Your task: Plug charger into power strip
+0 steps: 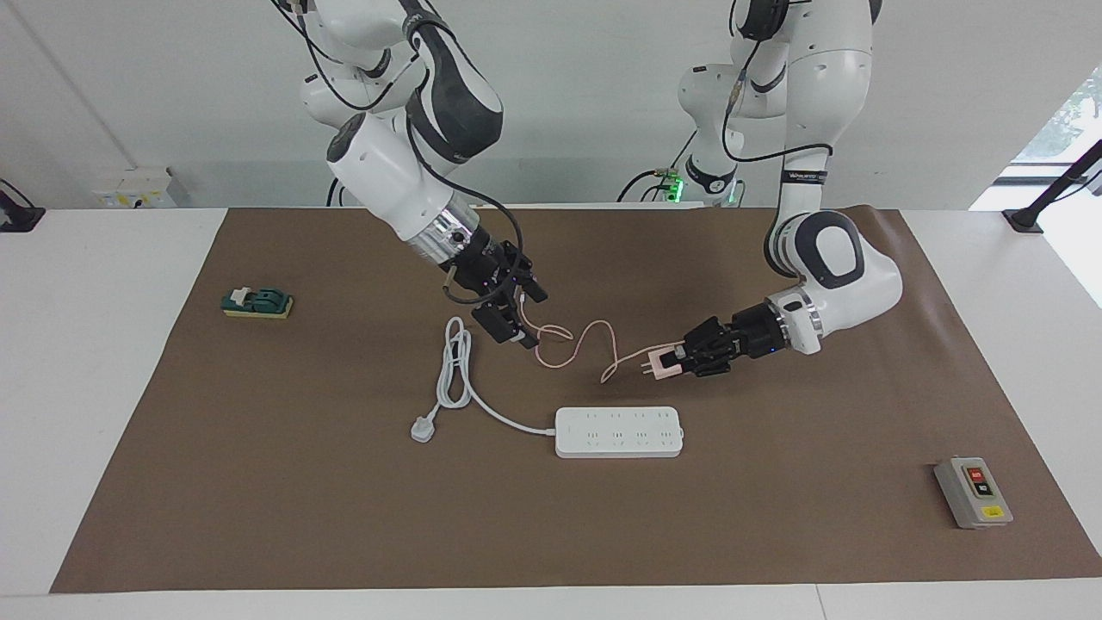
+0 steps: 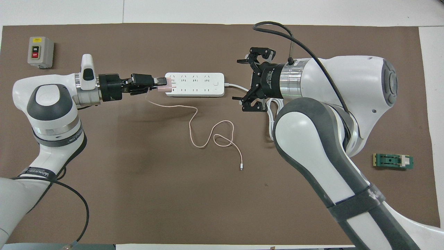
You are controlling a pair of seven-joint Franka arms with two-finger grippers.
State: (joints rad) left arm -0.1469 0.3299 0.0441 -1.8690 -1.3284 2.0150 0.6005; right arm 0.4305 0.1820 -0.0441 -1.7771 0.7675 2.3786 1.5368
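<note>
The power strip (image 1: 618,431) (image 2: 197,84) lies flat in the middle of the brown mat, sockets up. My left gripper (image 1: 680,360) (image 2: 159,83) is shut on the pale pink charger (image 1: 659,362) (image 2: 166,86) and holds it in the air, prongs sideways toward the right arm's end. In the overhead view the charger is over the strip's end toward the left arm. Its thin pink cable (image 1: 587,334) (image 2: 194,121) trails in loops on the mat. My right gripper (image 1: 519,312) (image 2: 244,83) is open and empty, raised over the strip's thick cord.
The strip's white cord (image 1: 456,366) (image 2: 236,85) coils to a three-pin plug (image 1: 422,428) on the mat. A grey button box (image 1: 973,491) (image 2: 40,51) sits toward the left arm's end. A green block (image 1: 256,302) (image 2: 393,161) sits toward the right arm's end.
</note>
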